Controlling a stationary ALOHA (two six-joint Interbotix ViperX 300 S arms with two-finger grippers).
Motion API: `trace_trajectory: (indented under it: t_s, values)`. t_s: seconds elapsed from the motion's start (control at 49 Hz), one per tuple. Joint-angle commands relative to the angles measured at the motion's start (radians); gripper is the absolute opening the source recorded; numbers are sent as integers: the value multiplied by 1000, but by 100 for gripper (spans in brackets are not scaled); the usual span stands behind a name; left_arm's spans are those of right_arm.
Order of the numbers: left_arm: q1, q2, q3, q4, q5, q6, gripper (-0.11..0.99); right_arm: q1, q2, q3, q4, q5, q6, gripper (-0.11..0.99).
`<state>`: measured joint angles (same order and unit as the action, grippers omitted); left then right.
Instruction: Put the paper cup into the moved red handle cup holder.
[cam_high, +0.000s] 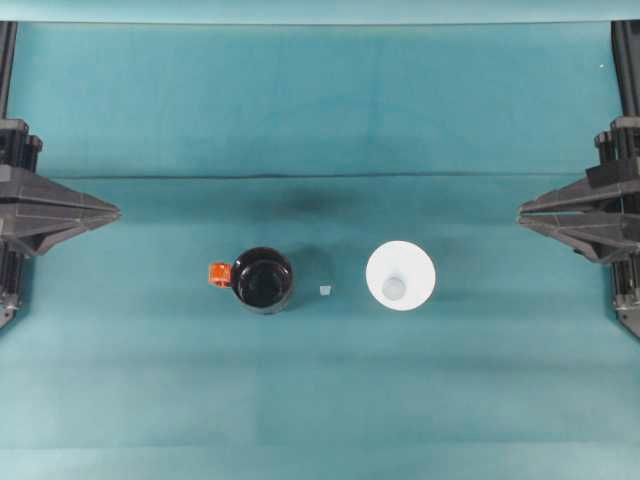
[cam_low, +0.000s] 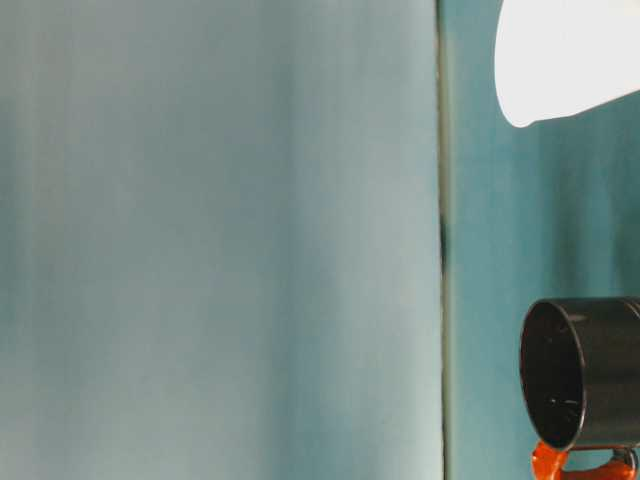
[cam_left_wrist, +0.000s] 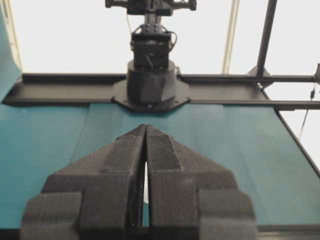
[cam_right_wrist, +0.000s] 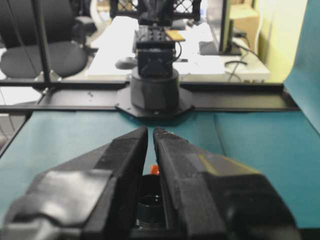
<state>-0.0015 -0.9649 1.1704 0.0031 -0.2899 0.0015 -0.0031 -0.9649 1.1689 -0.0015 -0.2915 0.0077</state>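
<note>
The red handle cup holder (cam_high: 263, 280) is a glossy black round cup standing upright left of the table's middle, its orange-red handle tab (cam_high: 219, 274) pointing left. The white paper cup (cam_high: 400, 276) stands upright to its right, a gap between them. In the table-level view the holder (cam_low: 585, 370) and the paper cup (cam_low: 560, 60) both rest on the cloth. My left gripper (cam_high: 110, 212) hovers at the far left, shut and holding nothing (cam_left_wrist: 145, 127). My right gripper (cam_high: 525, 212) is at the far right, its fingers nearly touching and holding nothing (cam_right_wrist: 150, 131). A speck of the orange tab (cam_right_wrist: 155, 170) shows between them.
A teal cloth (cam_high: 320, 400) covers the table. A tiny grey square (cam_high: 325, 290) lies between the holder and the cup. Each wrist view shows the opposite arm's black base (cam_left_wrist: 151, 85) (cam_right_wrist: 155, 92) on a black rail at the table's edge.
</note>
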Motion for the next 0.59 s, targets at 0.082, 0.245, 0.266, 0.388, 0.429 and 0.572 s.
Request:
trace_trajectory:
  t_s: [0.082,0.245,0.266,0.388,0.429,0.572]
  values:
    - [-15,2,-29,6,-6,-18,2,-2,-14,-12,20,-5,9,0]
    - [-20,12,-52,8,51,-57,3,-9,-55,-18,26,54,9,-10]
    - [-18,18,-55,8,63,-61,3,-11,-57,-18,28,66,9,-10]
    - [-21,67,-103,8,158,-87,3,-17,-72,-31,31,160,11,-10]
    - [-23,89,-121,8,199,-92,2,-17,-72,-38,35,201,20,-10]
    - [-29,175,-179,8,382,-94,2,-20,-66,-46,37,295,71,-10]
